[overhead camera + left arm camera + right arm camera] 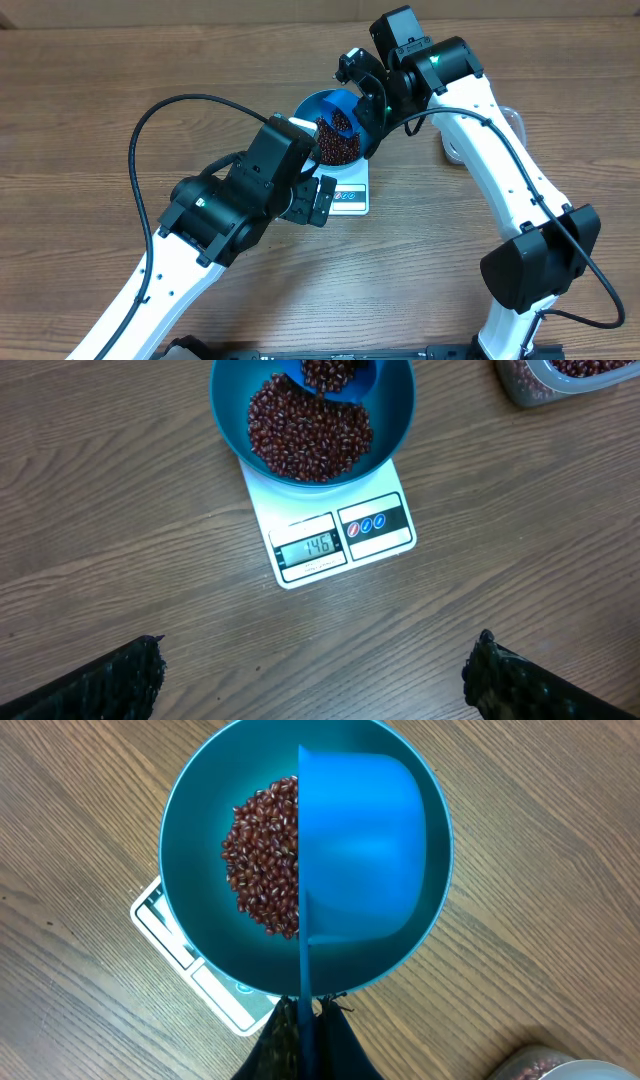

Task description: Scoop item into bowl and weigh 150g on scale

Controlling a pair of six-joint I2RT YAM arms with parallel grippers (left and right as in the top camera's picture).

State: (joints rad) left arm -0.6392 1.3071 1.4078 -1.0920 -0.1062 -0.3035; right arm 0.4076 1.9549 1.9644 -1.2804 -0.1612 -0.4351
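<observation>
My right gripper (305,1032) clamped on one scoop (365,850), held over one bowl (185,830) of beans (260,860) just ahead, one scale (160,915) beneath, my left gripper (315,650) wide apart, empty

Brown wood-grain table (80,120), evenly lit

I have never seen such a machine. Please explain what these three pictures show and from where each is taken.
It is a robot with two arms at a wooden table. One picture looks down from above; the other two come from cameras on the wrists. A blue bowl of red-brown beans stands on a white scale, whose display reads 146. On the right arm the jaws are shut on the handle of a blue scoop over the bowl. On the left arm the jaws are open, holding nothing. A clear tub of beans stands nearby.
</observation>
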